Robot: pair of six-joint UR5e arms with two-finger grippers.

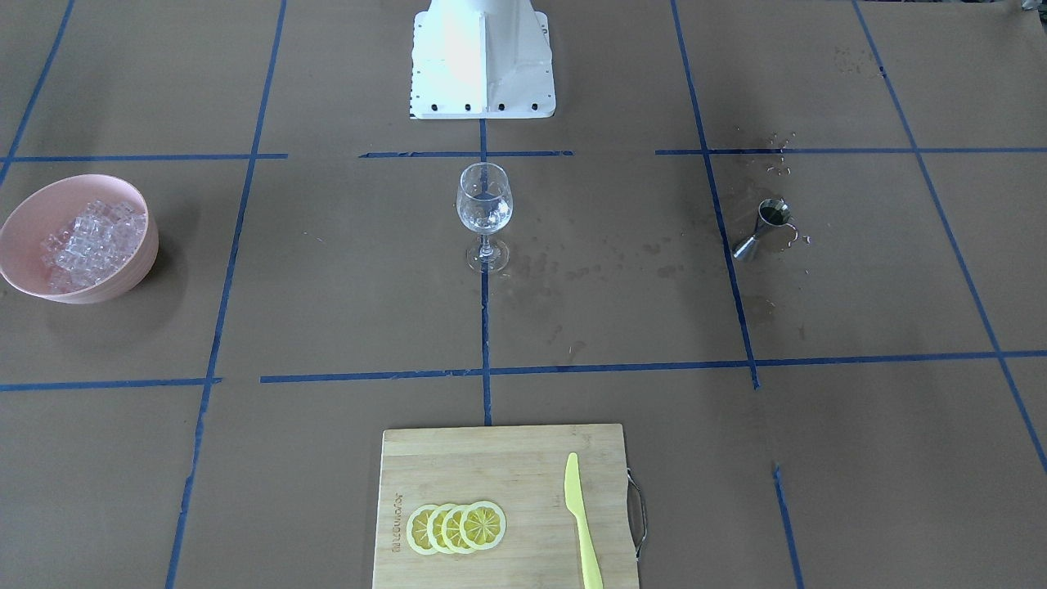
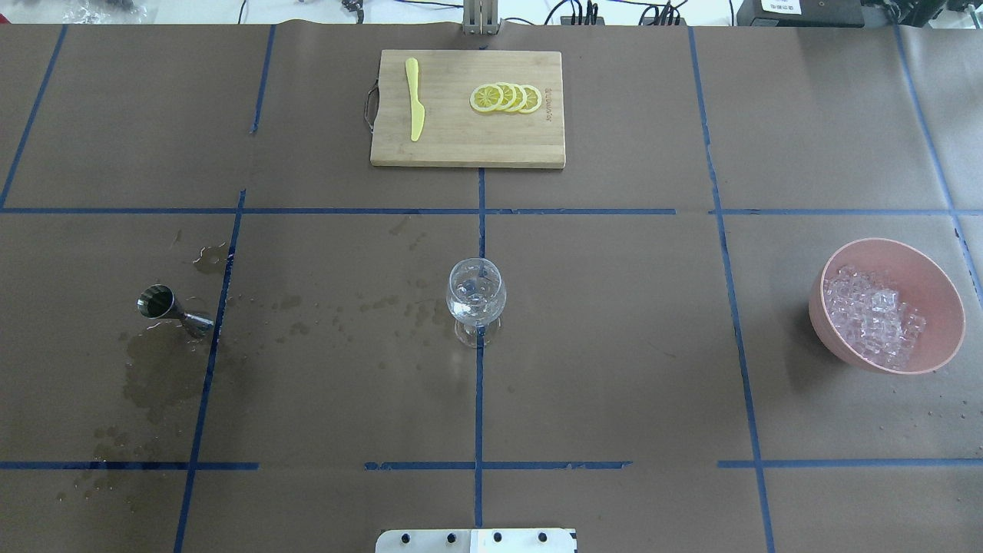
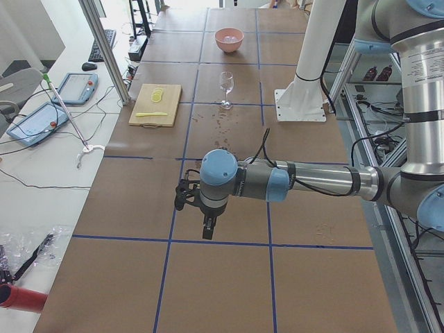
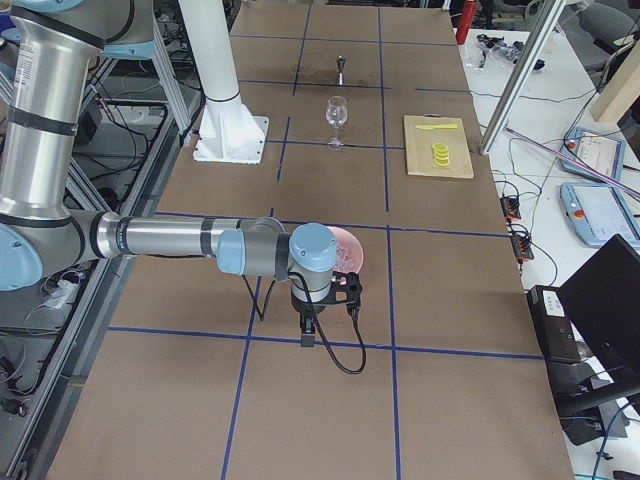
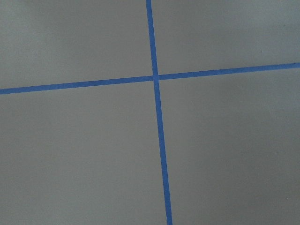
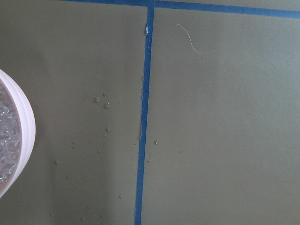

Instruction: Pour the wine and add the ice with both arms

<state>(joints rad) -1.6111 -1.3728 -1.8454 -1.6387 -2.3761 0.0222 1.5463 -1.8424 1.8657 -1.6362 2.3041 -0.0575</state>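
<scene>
— Where is the wine [image 1: 773, 214]?

— In the steel jigger [image 2: 165, 306], a dark pool in its upper cup. The jigger stands upright on the robot's left half of the table, well apart from the wine glass [image 2: 476, 296] at the centre. Nothing dark shows in the glass.

— So which arm takes it?

— The left arm [image 3: 312, 182], I'd say. Its side is the jigger's side. The left gripper [image 3: 207, 229] hangs fingers-down over bare paper near the table's end, and its wrist camera sees only a tape cross [image 5: 155, 77], so the jigger must lie off toward the glass from there.

— Fingers apart or together?

— I cannot tell (only the side view catches that gripper, and too small). The same goes for the right gripper [image 4: 308, 335].

— And the ice [image 2: 875, 315]?

— Heaped in the pink bowl [image 2: 822, 315] on the robot's right half. The right arm [image 4: 170, 238] is nearer: the bowl's rim cuts into the left edge of its wrist view, so the bowl sits just beside that gripper.

— What does the next move turn on?

— The jigger's long axis runs vertical, so I'd judge a level, sideways approach to its narrow waist, keeping the cup upright until it reaches the glass.
</scene>
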